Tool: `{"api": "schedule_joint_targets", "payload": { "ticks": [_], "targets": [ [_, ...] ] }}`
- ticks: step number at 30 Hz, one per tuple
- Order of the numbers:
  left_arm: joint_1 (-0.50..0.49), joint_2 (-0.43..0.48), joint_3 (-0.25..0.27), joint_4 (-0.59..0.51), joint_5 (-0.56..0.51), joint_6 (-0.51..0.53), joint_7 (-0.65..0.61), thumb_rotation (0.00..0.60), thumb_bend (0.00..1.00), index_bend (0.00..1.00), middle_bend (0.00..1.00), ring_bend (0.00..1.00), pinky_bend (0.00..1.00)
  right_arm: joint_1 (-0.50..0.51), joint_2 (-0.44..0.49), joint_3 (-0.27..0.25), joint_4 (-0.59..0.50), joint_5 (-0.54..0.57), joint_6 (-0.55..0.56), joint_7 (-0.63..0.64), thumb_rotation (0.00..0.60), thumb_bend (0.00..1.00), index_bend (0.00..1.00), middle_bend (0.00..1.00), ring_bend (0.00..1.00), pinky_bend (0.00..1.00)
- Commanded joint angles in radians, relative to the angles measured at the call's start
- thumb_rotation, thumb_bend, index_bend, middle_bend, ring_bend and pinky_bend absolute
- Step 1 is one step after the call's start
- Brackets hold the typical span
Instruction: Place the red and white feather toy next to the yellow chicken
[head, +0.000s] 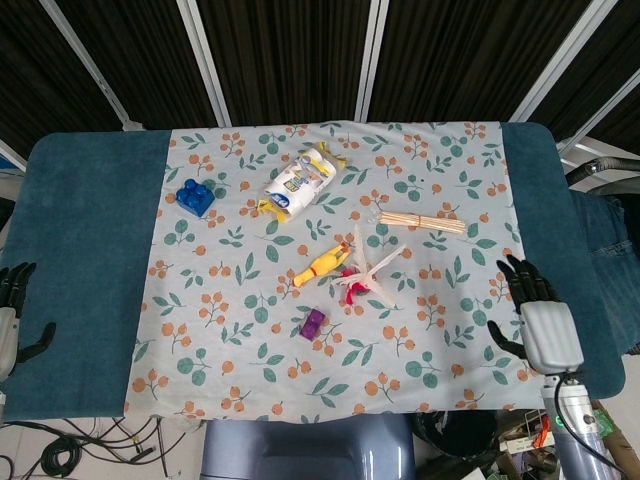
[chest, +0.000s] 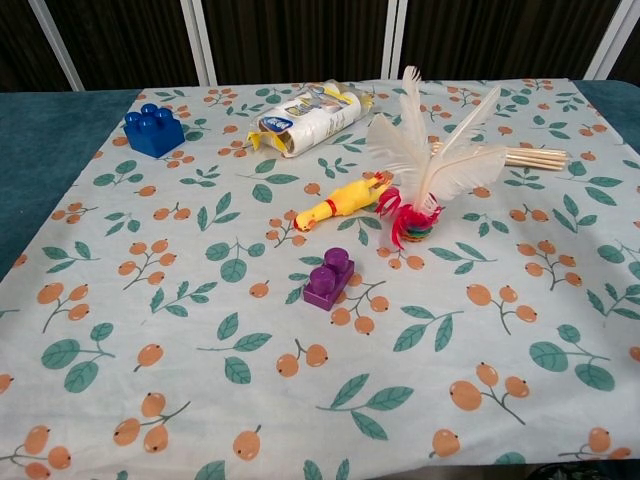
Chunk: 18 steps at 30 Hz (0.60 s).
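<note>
Head view, toy: we see the feather toy (head: 362, 274) just beside the yellow chicken (head: 322, 266).
Head view, hands: our right hand (head: 541, 326) and left hand (head: 10, 318) are spread, holding nothing.
Chest view, handling: we judge it light, with fragile plumes; grip the red base.

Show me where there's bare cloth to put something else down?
The near stretch of cloth in front of the purple block lies bare. The middle is crowded: yellow chicken, feather toy, snack bag and sticks cluster together.
</note>
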Motion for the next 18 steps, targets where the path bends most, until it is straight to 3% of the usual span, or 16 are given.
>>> {"api": "schedule_joint_targets", "payload": {
  "ticks": [1, 7, 18],
  "targets": [
    [0.001, 0.000, 0.000, 0.000, 0.001, 0.002, -0.001, 0.600, 0.32, 0.04, 0.06, 0.01, 0.05, -0.074, -0.059, -0.039, 0.089, -0.022, 0.074, 0.082, 0.600, 0.23, 0.00, 0.02, 0.00, 0.15],
    [0.002, -0.001, 0.001, 0.000, 0.006, 0.006, -0.001, 0.600, 0.32, 0.04, 0.06, 0.01, 0.05, -0.114, -0.104, -0.065, 0.237, -0.033, 0.086, 0.171, 0.600, 0.23, 0.00, 0.02, 0.00, 0.15],
    [0.002, -0.004, 0.000, 0.002, 0.004, 0.007, 0.004, 0.600, 0.32, 0.04, 0.06, 0.01, 0.05, -0.108, -0.094, -0.070, 0.385, -0.088, 0.061, 0.274, 0.600, 0.23, 0.00, 0.02, 0.00, 0.15]
  ]
}}
